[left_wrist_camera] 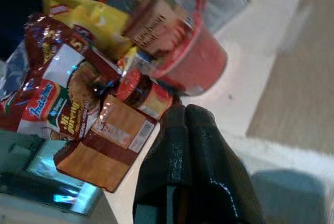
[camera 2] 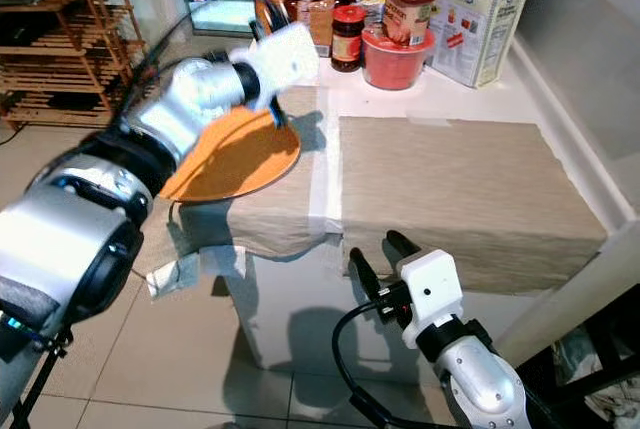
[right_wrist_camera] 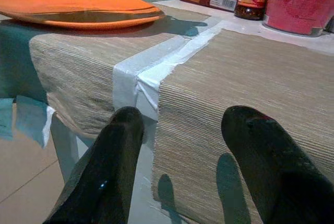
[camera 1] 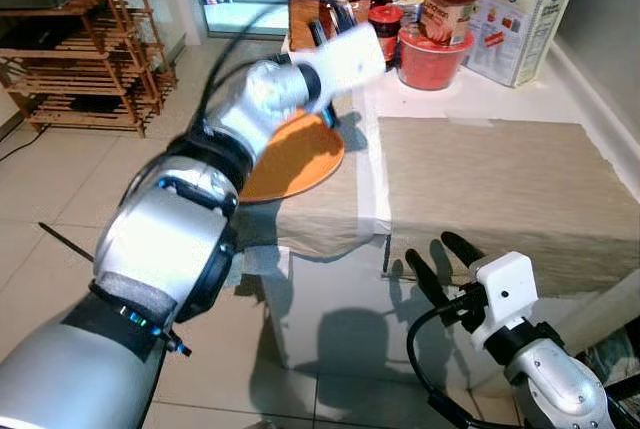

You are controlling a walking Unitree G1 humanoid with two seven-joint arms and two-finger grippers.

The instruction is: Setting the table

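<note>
An orange plate (camera 1: 295,159) lies on the left beige placemat (camera 1: 320,214), and it sits near the table's left edge. My left arm reaches over the plate, and my left gripper (camera 1: 328,117) is well above the table, pointing toward the groceries. In the left wrist view its fingers (left_wrist_camera: 198,145) are pressed together with a thin orange sliver between them. My right gripper (camera 1: 440,254) hovers low, just off the table's front edge. It is open and holds nothing, with the right placemat (right_wrist_camera: 245,78) ahead of it.
Groceries crowd the back of the table: a red bowl (camera 1: 432,57), a dark jar (camera 1: 385,24), a brown tub (camera 1: 447,7), a white bag (camera 1: 520,19) and snack packets (left_wrist_camera: 57,109). A wooden rack (camera 1: 85,54) stands on the tiled floor at the left. White tape (right_wrist_camera: 151,70) joins the two mats.
</note>
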